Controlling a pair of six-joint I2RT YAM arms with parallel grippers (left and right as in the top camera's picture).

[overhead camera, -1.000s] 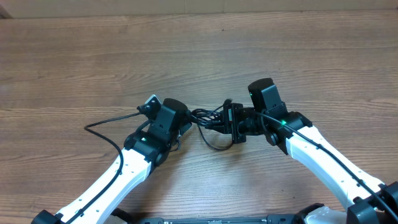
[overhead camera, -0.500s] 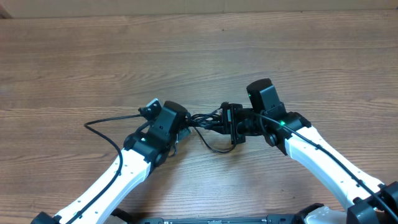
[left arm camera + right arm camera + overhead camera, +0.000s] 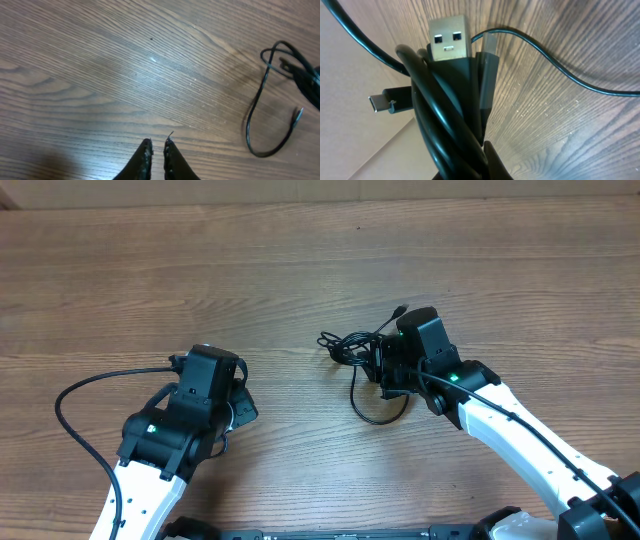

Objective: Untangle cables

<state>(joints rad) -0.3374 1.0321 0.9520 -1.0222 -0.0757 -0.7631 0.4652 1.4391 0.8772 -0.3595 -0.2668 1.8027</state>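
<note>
The cables point(image 3: 350, 346) are a black tangle just left of my right gripper point(image 3: 384, 370), which is shut on the bundle. One loop point(image 3: 372, 412) hangs toward the front and a plug end point(image 3: 400, 309) sticks up behind. In the right wrist view the bundle point(image 3: 445, 115) fills the jaws of that gripper point(image 3: 480, 162), with a USB-A plug point(image 3: 449, 37) on top and a smaller plug point(image 3: 382, 102) to the left. My left gripper point(image 3: 240, 406) is well left of the tangle. Seen from the left wrist, this gripper point(image 3: 157, 146) is nearly closed on nothing, and a cable loop point(image 3: 257, 107) lies far right.
The left arm's own thicker black cable point(image 3: 62, 405) loops out over the wooden table point(image 3: 300, 260) at the left. A pale strip runs along the table's far edge point(image 3: 320, 190).
My left arm has pulled back to the left, away from the tangle, with no cable in its jaws. The right gripper kept the bundle, which shifted slightly right and bunched up.
</note>
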